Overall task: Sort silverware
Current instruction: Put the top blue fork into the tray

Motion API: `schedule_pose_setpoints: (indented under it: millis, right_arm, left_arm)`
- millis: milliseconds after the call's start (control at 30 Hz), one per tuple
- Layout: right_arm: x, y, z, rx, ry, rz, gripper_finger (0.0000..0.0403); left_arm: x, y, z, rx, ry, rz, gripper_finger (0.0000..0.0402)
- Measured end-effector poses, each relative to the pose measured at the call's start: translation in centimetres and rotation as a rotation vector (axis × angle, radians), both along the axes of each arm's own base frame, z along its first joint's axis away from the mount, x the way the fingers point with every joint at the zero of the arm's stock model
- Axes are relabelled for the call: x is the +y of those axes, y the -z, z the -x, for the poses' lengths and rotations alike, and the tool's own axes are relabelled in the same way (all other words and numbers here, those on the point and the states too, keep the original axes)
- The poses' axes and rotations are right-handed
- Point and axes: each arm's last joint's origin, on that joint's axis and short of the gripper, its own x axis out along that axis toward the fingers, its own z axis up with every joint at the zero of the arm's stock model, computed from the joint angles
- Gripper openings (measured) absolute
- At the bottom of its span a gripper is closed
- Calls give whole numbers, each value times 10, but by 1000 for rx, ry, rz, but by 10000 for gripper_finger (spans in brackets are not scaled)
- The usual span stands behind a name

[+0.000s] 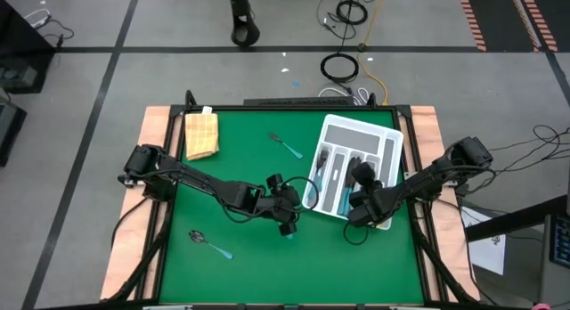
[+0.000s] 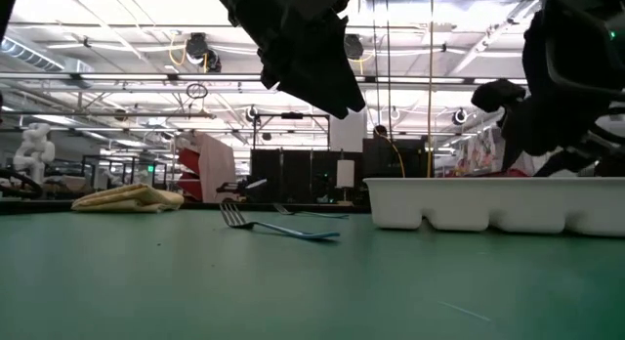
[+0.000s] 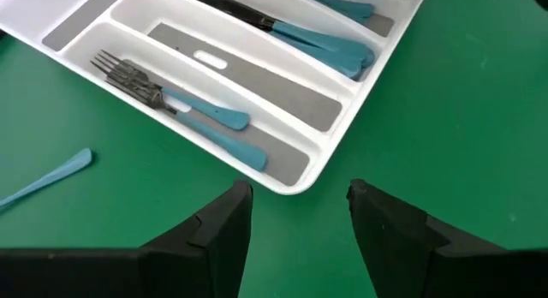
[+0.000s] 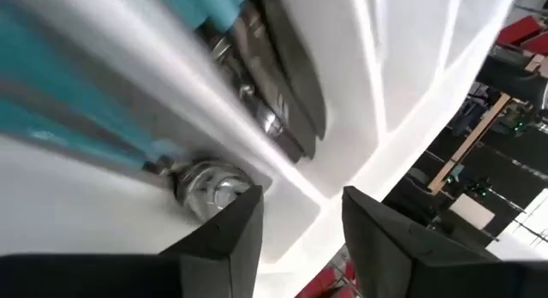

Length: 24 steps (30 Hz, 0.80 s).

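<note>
A: What is being shown nearest the bottom edge of the high view?

B: A teal-handled metal spoon [image 1: 208, 244] is being seen lying alone on the green table mat [image 1: 240, 265], toward the lower left of the frame.

A: And in the middle band?

B: The left gripper [image 1: 287, 223] is being held just off the lower-left corner of the white plastic divided tray [image 1: 389, 136]. In the left wrist view its dark fingers [image 3: 218, 234] are being shown well apart, with only green mat between them. In that same view, teal-handled forks [image 3: 171, 105] are being seen lying in the tray's outermost slot, and a loose teal handle [image 3: 47, 180] is being shown on the mat beside the tray.

A: Where is the right gripper being shown?

B: The right gripper [image 1: 361, 210] is being held over the tray's lower right part, right of centre in the high view. In the right wrist view its fingers [image 4: 224, 229] are being shown parted, nothing being gripped, above a compartment where spoon bowls [image 4: 210, 182] and teal handles are being seen, blurred.

A: What is being seen farther up the frame?

B: A teal-handled fork [image 1: 287, 145] is being shown on the mat, just left of the tray's upper end. A folded yellow cloth [image 1: 201, 134] is being seen at the mat's upper left corner.
</note>
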Motion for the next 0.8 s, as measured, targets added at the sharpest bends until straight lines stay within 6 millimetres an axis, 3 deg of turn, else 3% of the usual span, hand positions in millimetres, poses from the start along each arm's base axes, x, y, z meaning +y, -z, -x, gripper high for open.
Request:
schedule_pose_setpoints:
  millis: [267,467,567,667,800]
  right_arm:
    - [2,-23,-5,-13,75,18,149]
    - [12,-75,-25,-153,222,-43,149]
    - [18,-108,-37,-302,329,-116,149]
    - [23,-141,-45,-427,413,-215,149]
    - [29,-183,-52,-554,439,-346,149]
  left_arm:
    - [-2,-1,-1,10,59,43,200]
    - [4,-33,-5,-62,-55,129,200]
    - [28,-55,2,-30,-164,-5,200]
    - [66,-68,5,58,-143,-163,200]
    - [131,-63,9,199,-16,-136,200]
